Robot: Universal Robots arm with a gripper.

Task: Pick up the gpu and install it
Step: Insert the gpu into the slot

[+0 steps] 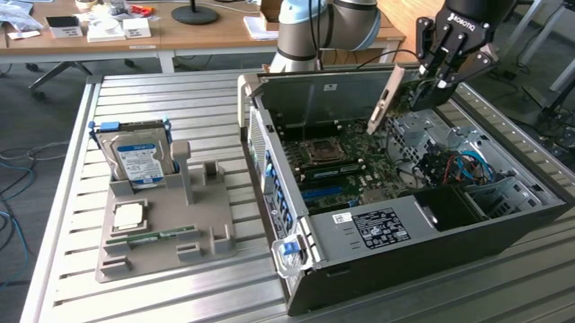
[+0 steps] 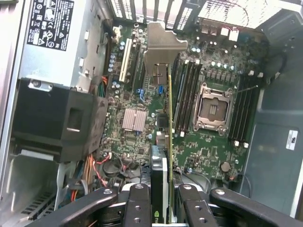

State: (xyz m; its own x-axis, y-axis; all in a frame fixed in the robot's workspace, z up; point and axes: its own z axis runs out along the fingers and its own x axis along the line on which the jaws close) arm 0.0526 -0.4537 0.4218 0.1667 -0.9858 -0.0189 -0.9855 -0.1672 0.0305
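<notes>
Open PC case [image 1: 431,262], motherboard [image 2: 203,151] exposed. Gpu [image 1: 421,101] hangs edge-down over the expansion slots, clamped in the half-closed gripper [image 1: 438,77]. Risks: card tilted or off-slot so the connector jams, or bracket [image 2: 163,47] snags the rear wall.

Pale slatted metal counter [image 1: 180,296] across the foreground. Behind it, wooden desks [image 1: 198,37] along the exterior view's top edge, strewn with small white boxes [image 1: 106,28], papers [image 1: 258,27] and a round black stand base [image 1: 195,13]. Under the desks at the exterior view's left, a chair base [image 1: 58,73] on dark grey floor [image 1: 36,114], with loose cables [image 1: 23,156] trailing beside the counter. At the exterior view's right, pale metal legs [image 1: 545,30]. Bright, even light throughout.
</notes>
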